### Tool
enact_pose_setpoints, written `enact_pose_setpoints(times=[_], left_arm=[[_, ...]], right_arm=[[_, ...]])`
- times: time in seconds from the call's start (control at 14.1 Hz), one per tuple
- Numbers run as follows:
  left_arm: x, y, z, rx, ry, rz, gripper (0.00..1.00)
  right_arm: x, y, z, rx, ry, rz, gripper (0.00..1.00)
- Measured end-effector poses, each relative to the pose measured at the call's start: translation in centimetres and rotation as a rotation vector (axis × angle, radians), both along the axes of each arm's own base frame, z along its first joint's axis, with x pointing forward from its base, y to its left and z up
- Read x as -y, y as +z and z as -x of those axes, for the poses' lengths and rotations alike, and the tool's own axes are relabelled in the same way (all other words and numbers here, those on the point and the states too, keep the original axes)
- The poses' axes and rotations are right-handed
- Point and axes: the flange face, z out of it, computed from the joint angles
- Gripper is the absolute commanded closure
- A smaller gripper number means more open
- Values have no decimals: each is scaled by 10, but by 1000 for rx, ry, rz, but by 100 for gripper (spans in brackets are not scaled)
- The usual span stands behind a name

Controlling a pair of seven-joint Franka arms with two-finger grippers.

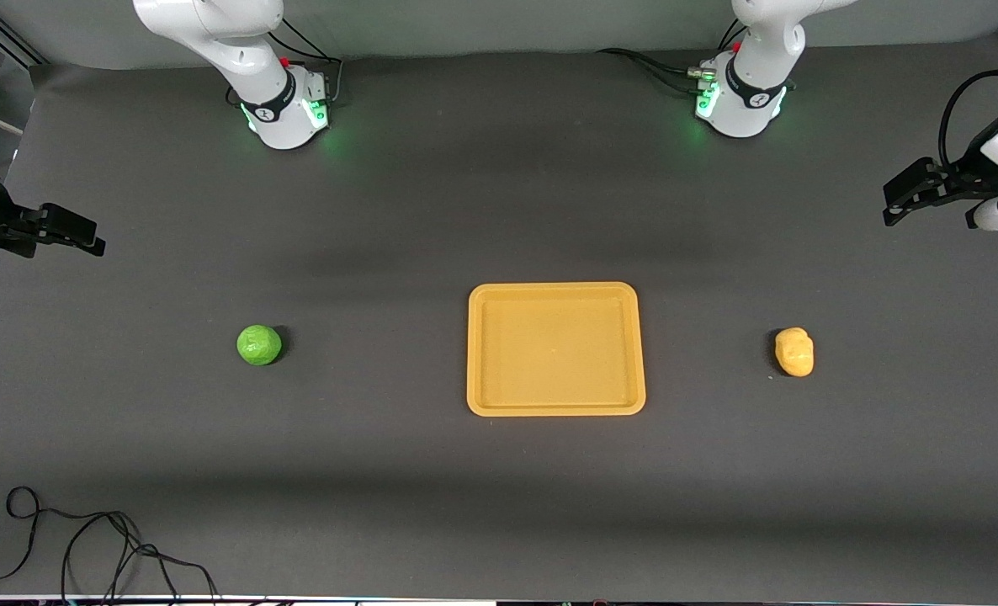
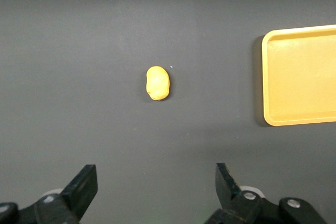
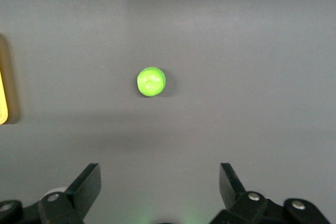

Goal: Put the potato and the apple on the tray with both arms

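Observation:
The green apple (image 1: 259,345) rests on the dark table toward the right arm's end, and the yellow-tan potato (image 1: 793,352) lies toward the left arm's end. Between them sits the orange-yellow tray (image 1: 555,290), with nothing on it. My right gripper (image 1: 87,236) hangs open over the table's edge at its own end, well apart from the apple (image 3: 151,81); its fingers (image 3: 86,184) hold nothing. My left gripper (image 1: 890,202) hangs open over its end of the table. The potato (image 2: 157,83) and the tray (image 2: 299,51) show ahead of its empty fingers (image 2: 84,184).
The two arm bases (image 1: 284,114) (image 1: 739,105) glow green along the table's back edge. A loose black cable (image 1: 87,547) lies at the front corner on the right arm's end. Bare dark mat surrounds the tray and both fruits.

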Motion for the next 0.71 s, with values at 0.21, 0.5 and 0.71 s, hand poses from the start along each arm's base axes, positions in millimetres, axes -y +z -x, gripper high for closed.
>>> enact_pose_setpoints(times=[0.21, 0.5, 0.71], left_arm=[[-5, -8, -7, -2, 9, 10, 0], [-27, -42, -29, -26, 40, 38, 0], [-32, -85, -48, -37, 43, 55, 0]], right_arm=[[0, 0, 0, 0, 0, 0, 0], [0, 0, 0, 0, 1, 0, 0], [0, 1, 0, 2, 1, 0, 0]])
